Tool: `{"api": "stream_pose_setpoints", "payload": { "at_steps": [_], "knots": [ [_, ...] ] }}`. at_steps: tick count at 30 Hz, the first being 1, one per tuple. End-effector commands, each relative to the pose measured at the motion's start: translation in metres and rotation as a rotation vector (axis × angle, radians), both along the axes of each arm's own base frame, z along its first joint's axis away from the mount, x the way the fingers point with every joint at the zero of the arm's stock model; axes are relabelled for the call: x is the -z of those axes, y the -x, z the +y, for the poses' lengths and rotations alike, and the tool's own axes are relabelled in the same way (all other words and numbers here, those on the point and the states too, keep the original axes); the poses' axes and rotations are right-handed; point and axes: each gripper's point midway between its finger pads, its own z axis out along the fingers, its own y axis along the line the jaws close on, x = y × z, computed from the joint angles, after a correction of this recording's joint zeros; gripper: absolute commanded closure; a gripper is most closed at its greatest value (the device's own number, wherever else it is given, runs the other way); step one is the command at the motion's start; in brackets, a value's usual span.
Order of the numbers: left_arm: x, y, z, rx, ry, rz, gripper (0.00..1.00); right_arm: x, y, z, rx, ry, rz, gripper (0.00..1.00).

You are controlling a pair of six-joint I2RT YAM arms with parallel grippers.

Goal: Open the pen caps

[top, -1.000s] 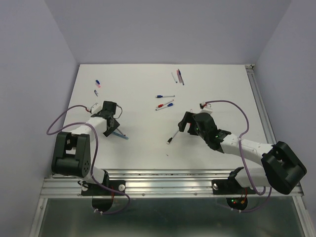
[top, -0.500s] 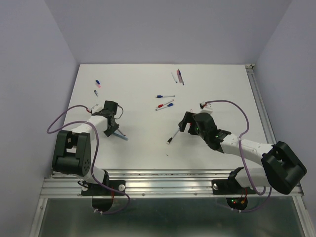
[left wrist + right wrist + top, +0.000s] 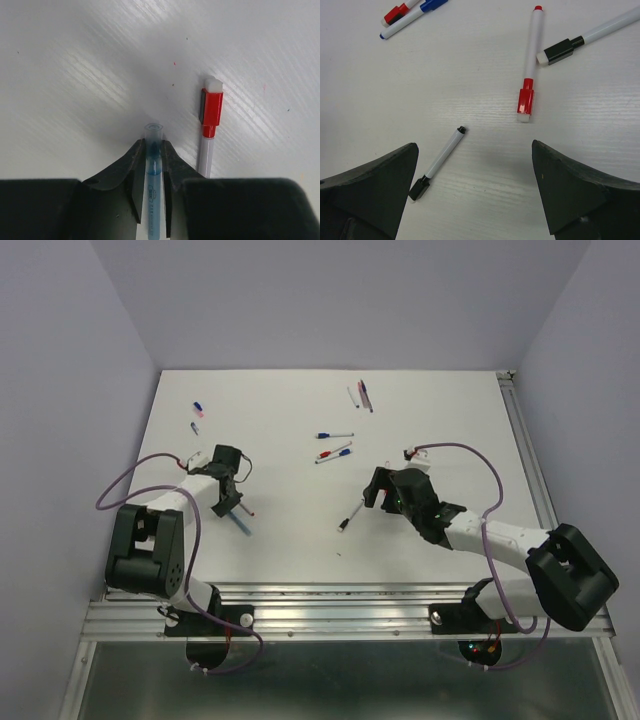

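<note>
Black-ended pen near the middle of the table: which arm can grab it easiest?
Right. The right end effector hangs open over the black-ended pen; the left end effector is busy pinching a blue pen.

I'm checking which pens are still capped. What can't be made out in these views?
Left wrist: the left gripper covers the blue pen's lower length; it already pinches it.
Left wrist: the red-capped pen's barrel disappears behind the gripper.
Right wrist: the upper-right black-capped pen runs off the frame edge.
Top view: the far-left items are too small to identify.
</note>
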Motion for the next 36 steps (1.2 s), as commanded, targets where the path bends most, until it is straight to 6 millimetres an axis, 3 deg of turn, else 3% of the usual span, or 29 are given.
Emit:
{"api": "stream_pose_setpoints", "payload": {
  "at_steps": [1,6,9,12,15,16,18,24,27,30,36],
  "knots": [
    [0.014,0.051,-0.010,0.022,0.053,0.162,1.00,-0.014,-0.004,0.004,-0.012,-0.010,-0.056,0.00],
    [-0.023,0.038,-0.013,0.052,0.079,0.016,1.00,-0.033,0.006,0.019,-0.105,-0.092,-0.097,0.00],
    [-0.065,0.027,-0.019,0.092,0.120,-0.157,1.00,-0.050,0.018,0.033,-0.205,-0.171,-0.140,0.00],
    [-0.093,0.021,-0.032,0.164,0.177,-0.271,1.00,-0.066,0.033,0.049,-0.332,-0.246,-0.188,0.00],
    [-0.139,0.011,-0.055,0.268,0.277,-0.475,1.00,-0.089,0.057,0.077,-0.548,-0.353,-0.258,0.00],
    [-0.144,0.012,-0.062,0.294,0.300,-0.500,1.00,-0.095,0.073,0.089,-0.660,-0.402,-0.249,0.00],
    [-0.160,0.011,-0.077,0.346,0.358,-0.573,1.00,-0.108,0.084,0.101,-0.750,-0.478,-0.276,0.00],
    [-0.164,0.020,-0.126,0.467,0.497,-0.616,1.00,-0.132,0.118,0.133,-0.940,-0.704,-0.204,0.00],
    [-0.161,0.019,-0.149,0.496,0.536,-0.623,1.00,-0.126,0.122,0.158,-0.960,-0.704,-0.151,0.00],
    [-0.163,0.016,-0.158,0.485,0.526,-0.625,1.00,-0.124,0.120,0.177,-0.945,-0.709,-0.126,0.00],
    [-0.158,0.020,-0.187,0.488,0.553,-0.606,1.00,-0.114,0.109,0.198,-0.888,-0.701,-0.103,0.02]
  ]
}}
